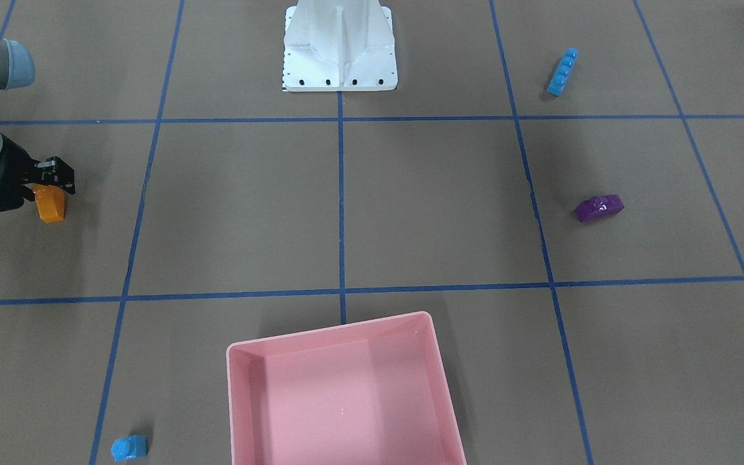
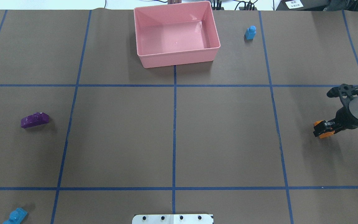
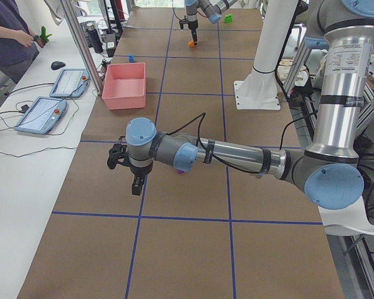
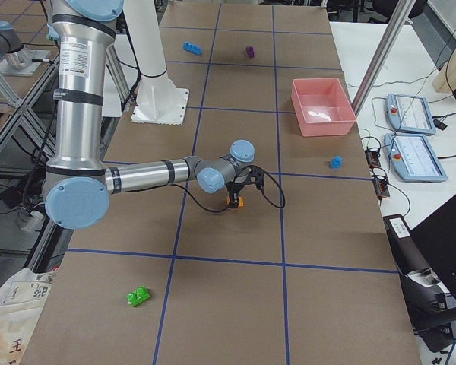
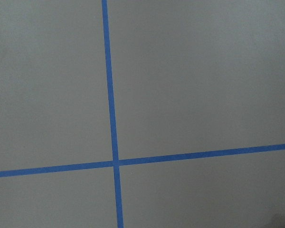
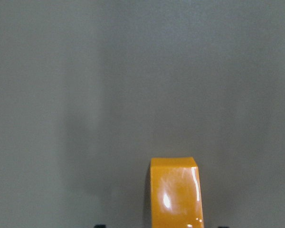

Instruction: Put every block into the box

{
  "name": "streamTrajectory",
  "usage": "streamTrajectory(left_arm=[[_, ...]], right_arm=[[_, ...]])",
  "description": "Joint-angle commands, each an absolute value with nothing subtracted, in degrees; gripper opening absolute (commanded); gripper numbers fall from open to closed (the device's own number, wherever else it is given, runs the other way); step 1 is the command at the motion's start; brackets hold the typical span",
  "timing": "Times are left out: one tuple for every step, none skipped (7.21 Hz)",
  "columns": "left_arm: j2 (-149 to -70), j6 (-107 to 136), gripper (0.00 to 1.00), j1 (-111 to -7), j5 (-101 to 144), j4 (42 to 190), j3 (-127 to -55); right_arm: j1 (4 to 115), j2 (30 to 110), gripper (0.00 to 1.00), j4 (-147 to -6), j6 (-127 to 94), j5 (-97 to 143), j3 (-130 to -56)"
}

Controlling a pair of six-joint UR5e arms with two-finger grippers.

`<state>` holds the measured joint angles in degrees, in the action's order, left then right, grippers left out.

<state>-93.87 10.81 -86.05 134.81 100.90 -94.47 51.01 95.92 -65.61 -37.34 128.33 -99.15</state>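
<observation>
My right gripper (image 1: 54, 183) (image 2: 323, 128) stands over the orange block (image 1: 51, 206) (image 6: 175, 190), which rests on the table. Its jaws sit either side of the block with gaps, so it is open. The pink box (image 1: 327, 330) (image 2: 179, 59) is empty. A small blue block (image 1: 129, 447) (image 2: 250, 32) lies beside it. The purple block (image 1: 599, 208) (image 2: 35, 120) and the long blue block (image 1: 562, 72) (image 2: 15, 216) lie on my left side. The green block (image 4: 140, 296) lies far out on my right. My left gripper (image 3: 134, 177) hovers near the purple block; it is open.
The white robot base plate (image 1: 340, 71) (image 2: 172, 218) sits at my edge of the table. Blue tape lines cross the brown tabletop. A side desk with tablets (image 3: 50, 99) and an operator (image 3: 6, 31) lie beyond the box's edge.
</observation>
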Motion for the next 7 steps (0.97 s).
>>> streamTrajectory(left_arm=[[-93.87, 10.90, 1.00, -86.04, 134.82, 100.90, -94.57], [-93.87, 10.90, 1.00, -86.04, 134.91, 100.90, -94.74], [-93.78, 10.99, 1.00, -86.04, 134.91, 100.90, -94.75], [-93.87, 11.33, 1.00, -86.04, 134.91, 100.90, -94.92], [-94.04, 12.12, 1.00, -85.87, 135.00, 101.07, -95.10], [-95.35, 14.30, 1.00, -83.35, 136.39, 102.12, -95.62], [-96.06, 20.76, 1.00, -78.36, 136.41, 102.13, -96.93]], right_arm=[[52.80, 95.98, 0.00, -65.83, -36.91, 129.10, -99.31], [54.65, 95.98, 0.00, -65.83, -36.83, 129.72, -99.75], [57.37, 95.98, 0.00, -65.74, -36.83, 132.16, -100.10], [59.83, 96.06, 0.00, -65.83, -36.83, 134.88, -101.76], [63.42, 95.72, 0.00, -66.09, -36.83, 139.00, -102.91], [65.72, 95.10, 0.00, -68.53, -37.00, 142.26, -104.40], [66.44, 91.70, 0.00, -74.56, -37.61, 142.38, -106.94]])
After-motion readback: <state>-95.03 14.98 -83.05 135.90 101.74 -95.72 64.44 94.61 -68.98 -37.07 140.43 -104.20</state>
